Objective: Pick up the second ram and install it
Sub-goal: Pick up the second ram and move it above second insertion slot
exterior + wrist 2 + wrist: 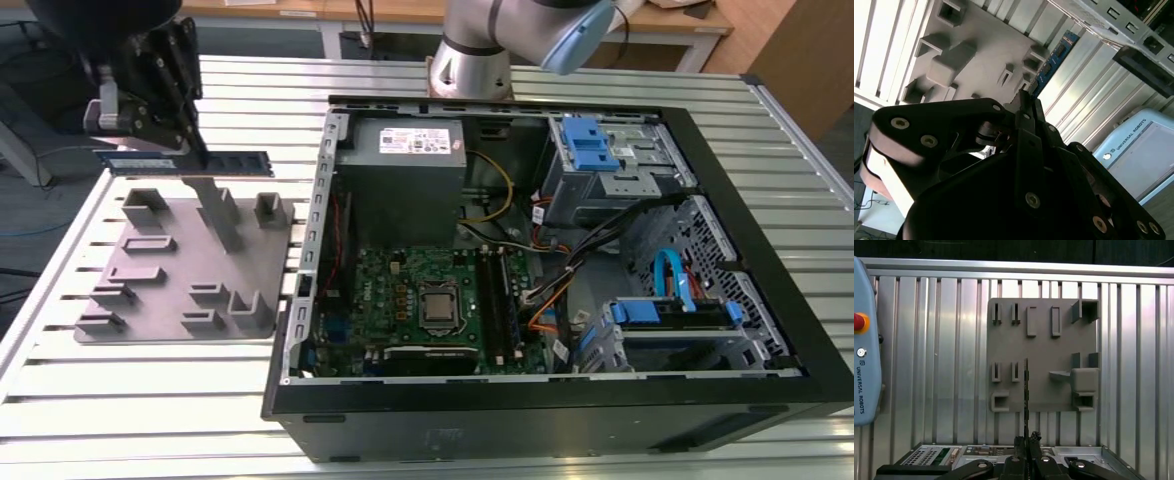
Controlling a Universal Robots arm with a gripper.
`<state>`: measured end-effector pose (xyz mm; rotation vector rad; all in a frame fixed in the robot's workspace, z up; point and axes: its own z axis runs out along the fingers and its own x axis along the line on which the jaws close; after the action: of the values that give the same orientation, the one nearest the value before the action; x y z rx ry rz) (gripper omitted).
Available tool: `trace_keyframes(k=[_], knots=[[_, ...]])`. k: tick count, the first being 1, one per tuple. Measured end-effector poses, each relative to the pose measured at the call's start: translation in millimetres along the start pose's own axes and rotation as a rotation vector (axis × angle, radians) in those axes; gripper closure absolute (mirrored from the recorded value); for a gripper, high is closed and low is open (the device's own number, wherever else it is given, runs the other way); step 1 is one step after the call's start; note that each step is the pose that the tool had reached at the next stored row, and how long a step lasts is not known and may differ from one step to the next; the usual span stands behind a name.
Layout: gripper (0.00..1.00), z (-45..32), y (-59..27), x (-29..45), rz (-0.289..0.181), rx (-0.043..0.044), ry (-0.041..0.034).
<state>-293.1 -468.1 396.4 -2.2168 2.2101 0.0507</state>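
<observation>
Pincer (pixel 176 148) is clenched on the second ram (pixel 220 160). In the first wrist view the fingertips (pixel 1030 440) pinch the stick's thin edge (pixel 1026 385), with no gap visible. The ram runs level and edge-up, sticking out on both sides of the fingers, more away from the computer case (pixel 534 420). It hangs by the far edge of the grey fixture block (pixel 160 290), apparently clear of its posts, though I cannot tell whether its lower edge touches anything. The second wrist view shows the stick (pixel 1056 57) just past the fingertips, beside the fixture (pixel 989 55) and over the slatted worktop (pixel 107 400).

Risks, as I judge them:
- The hold is narrow on a long flat board, so the stick could pivot or slip in the fingers.
- A low or tilted end could catch a fixture post or the case rim.
- The memory slots (pixel 497 300) on the motherboard (pixel 400 290) sit well apart from the pincer, with cables (pixel 561 280) close by. A skewed stick would jam in a slot or snag those.
</observation>
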Motion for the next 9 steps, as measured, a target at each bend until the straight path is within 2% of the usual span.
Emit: trace_keyframes(k=[9], knots=[[0.86, -0.5, -30.4, 0.1, 0.000, -0.0008, 0.0001]])
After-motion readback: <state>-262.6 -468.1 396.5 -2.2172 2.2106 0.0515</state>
